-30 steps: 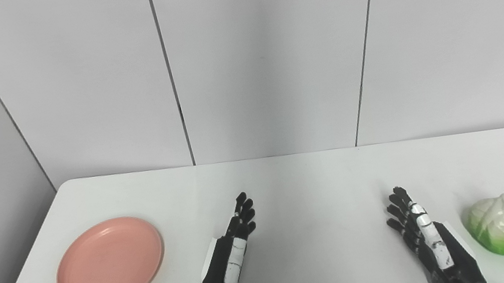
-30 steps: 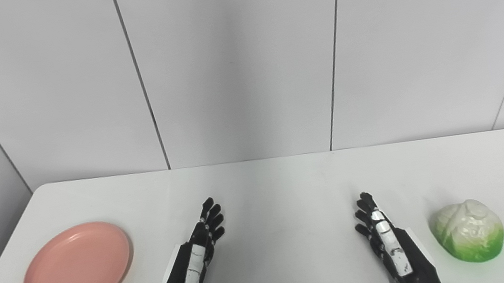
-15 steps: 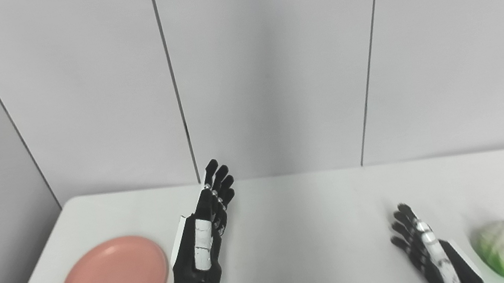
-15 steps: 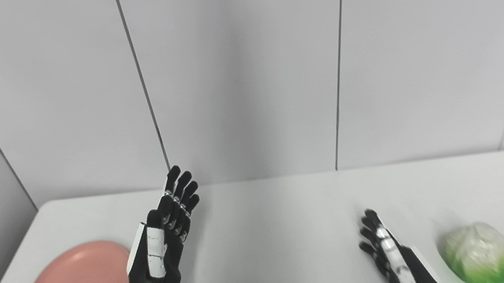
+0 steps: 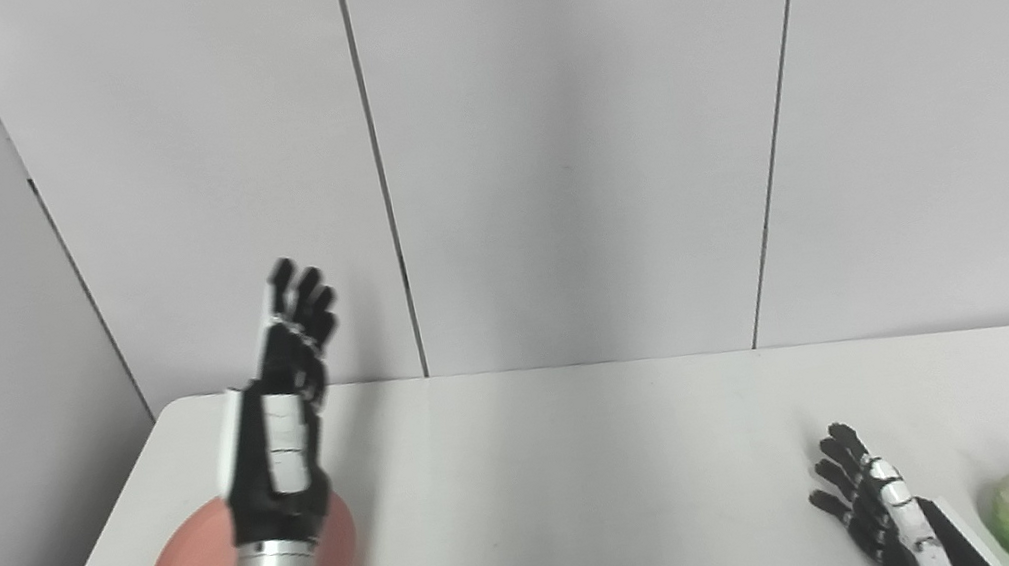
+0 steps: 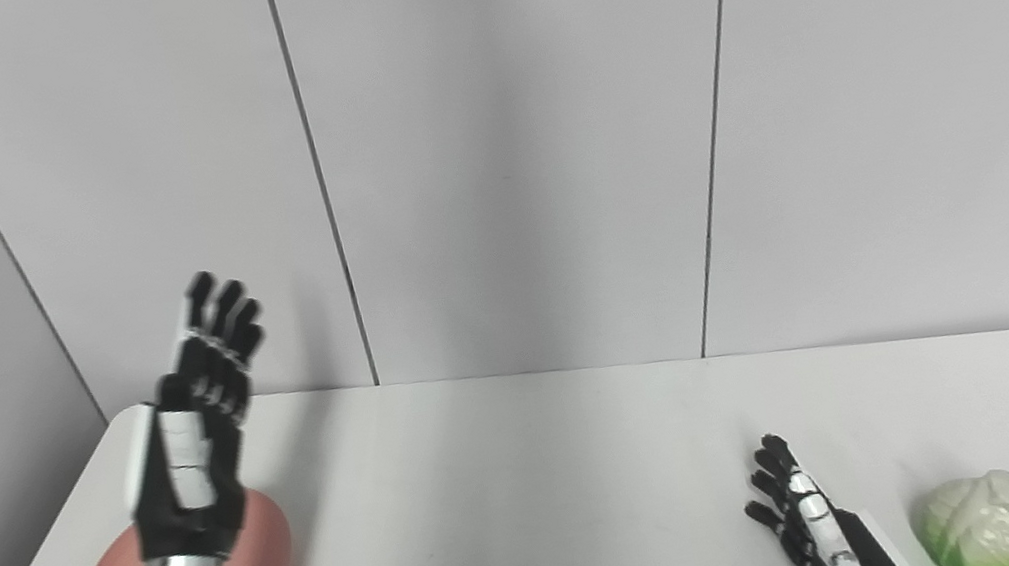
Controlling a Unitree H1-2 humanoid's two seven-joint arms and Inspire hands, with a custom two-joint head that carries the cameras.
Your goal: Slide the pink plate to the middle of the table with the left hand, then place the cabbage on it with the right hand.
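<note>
Nothing is done yet — the pink plate (image 5: 346, 561) lies at the desk's (image 5: 595, 471) left end, not its middle. The left robot hand (image 5: 280, 430) is raised above the plate, fingers spread, empty. The right robot hand (image 6: 810, 518) rests spread on the desk just beside the cabbage (image 6: 993, 524), far from the plate.

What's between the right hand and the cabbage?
Nothing: in the right eye view only a narrow strip of bare table separates the right hand from the cabbage.
</note>
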